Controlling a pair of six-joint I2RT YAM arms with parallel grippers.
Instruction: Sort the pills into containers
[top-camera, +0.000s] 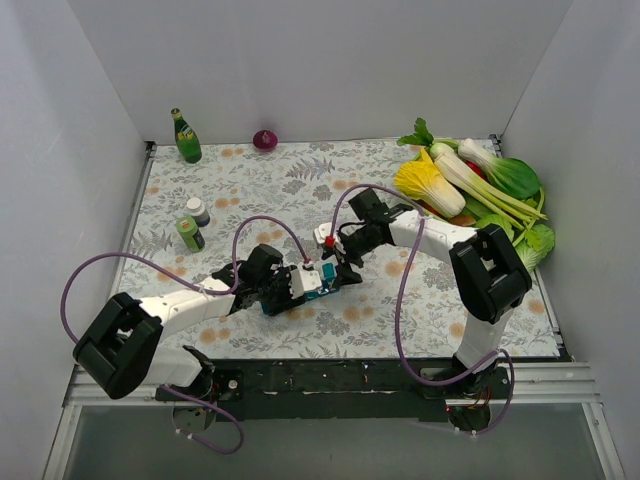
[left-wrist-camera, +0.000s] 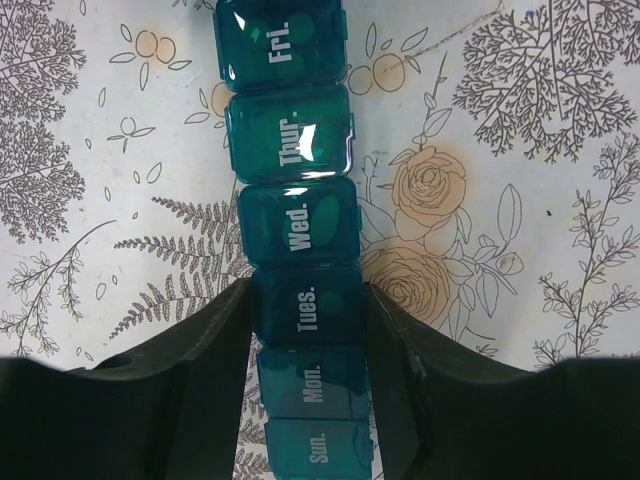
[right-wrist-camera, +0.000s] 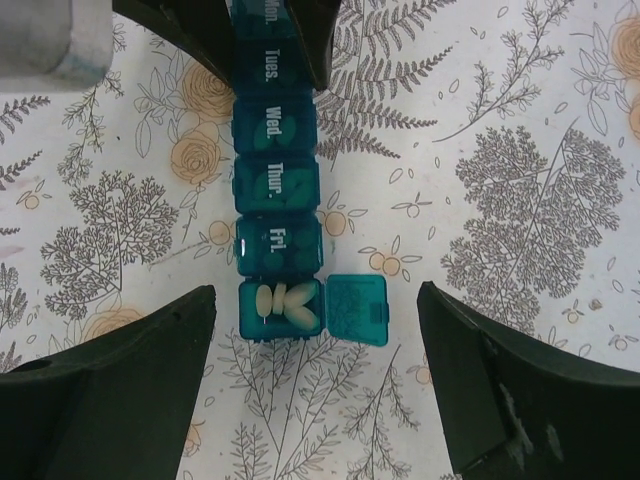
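Currently: pill-organizer strip (left-wrist-camera: 300, 220) flat on floral mat (left-wrist-camera: 520, 150), mid-table. Left gripper (left-wrist-camera: 308, 300) clamped across Tues. cell (left-wrist-camera: 310, 325). Right gripper (right-wrist-camera: 315, 335) wide, empty, above open end cell (right-wrist-camera: 262, 325) holding pills (right-wrist-camera: 287, 303). Risk — right finger clips flipped-out lid (right-wrist-camera: 357, 310), strip pivots in one-point hold, pills spill.

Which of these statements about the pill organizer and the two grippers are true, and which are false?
1. The left gripper is clamped on the pill organizer. True.
2. The right gripper holds a pill. False: its jaws stand open and empty over the strip.
3. The end compartment stands open with pale pills inside. True.
4. The Fri. compartment is open. False: its lid is shut.
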